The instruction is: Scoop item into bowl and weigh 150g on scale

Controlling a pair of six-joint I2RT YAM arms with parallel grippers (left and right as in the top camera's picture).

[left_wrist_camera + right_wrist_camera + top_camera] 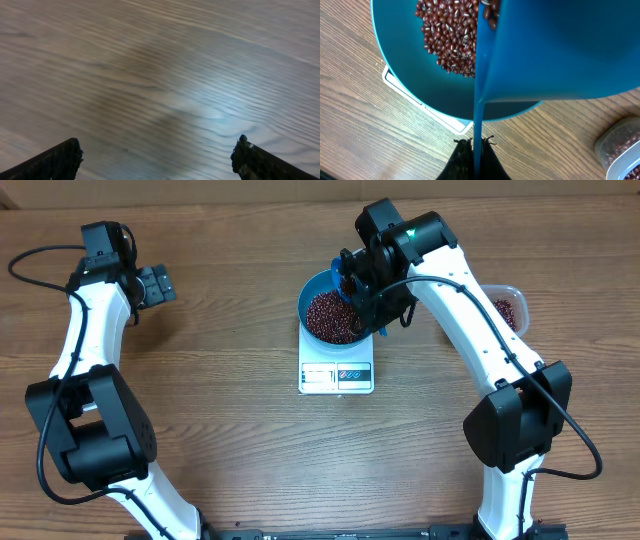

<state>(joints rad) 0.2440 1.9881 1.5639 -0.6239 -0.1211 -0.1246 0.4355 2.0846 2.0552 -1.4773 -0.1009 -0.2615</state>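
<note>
The blue bowl stands on the white scale at the table's middle, holding a heap of dark red-brown beans. My right gripper hangs over the bowl's right rim, shut on the thin handle of a blue scoop. In the right wrist view the scoop is tipped over the bowl, a few beans show at its lip, and its handle is pinched in my right gripper. My left gripper is open far to the left over bare wood.
A clear plastic tub with more beans stands at the right, behind my right arm, and shows at the lower right of the right wrist view. The scale's display strip faces the front edge.
</note>
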